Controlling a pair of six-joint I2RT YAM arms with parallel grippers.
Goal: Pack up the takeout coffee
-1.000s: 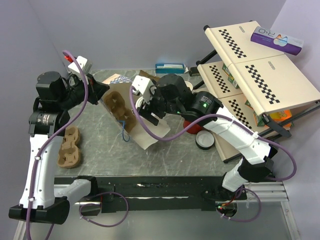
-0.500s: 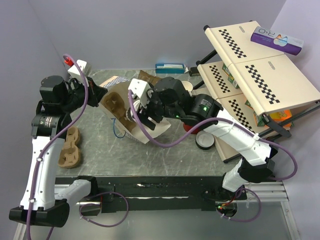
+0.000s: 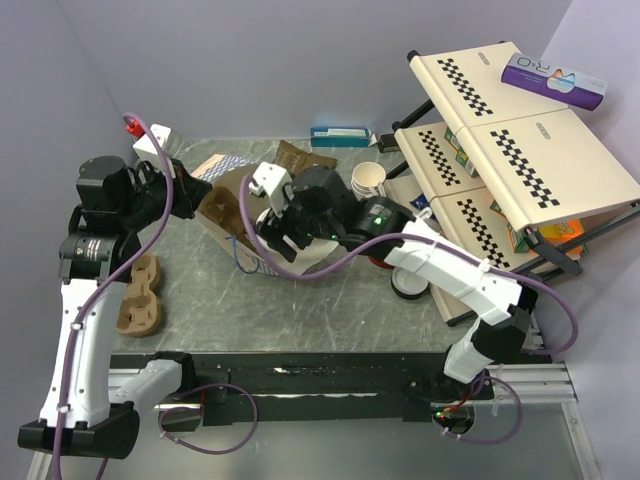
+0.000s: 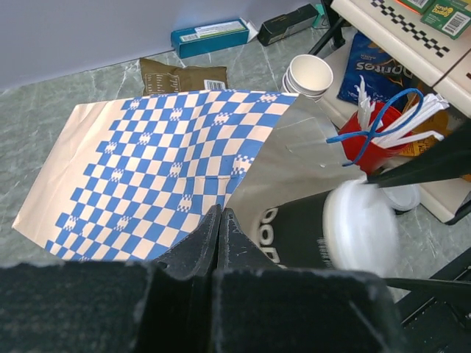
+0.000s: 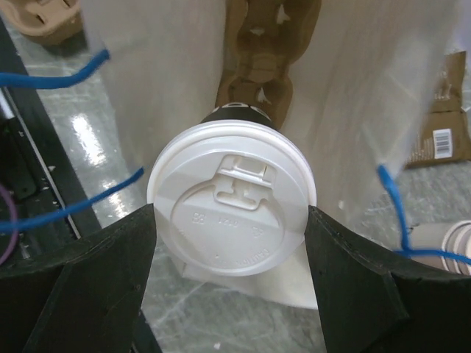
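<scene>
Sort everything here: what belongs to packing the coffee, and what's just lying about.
Job: lidded takeout coffee, checkered paper bag, cup carrier inside it.
Lying about: stack of paper cups, red cup of sticks, spare cup carrier, teal box, brown packet.

The lid (image 5: 232, 209) is smooth plastic, the bag (image 4: 147, 169) matt paper.

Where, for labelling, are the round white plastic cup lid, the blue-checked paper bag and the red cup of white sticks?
round white plastic cup lid (image 5: 232, 209): right wrist view, centre of its top.
blue-checked paper bag (image 4: 147, 169): left wrist view, its checked side.
red cup of white sticks (image 4: 368, 156): left wrist view, its red wall.
</scene>
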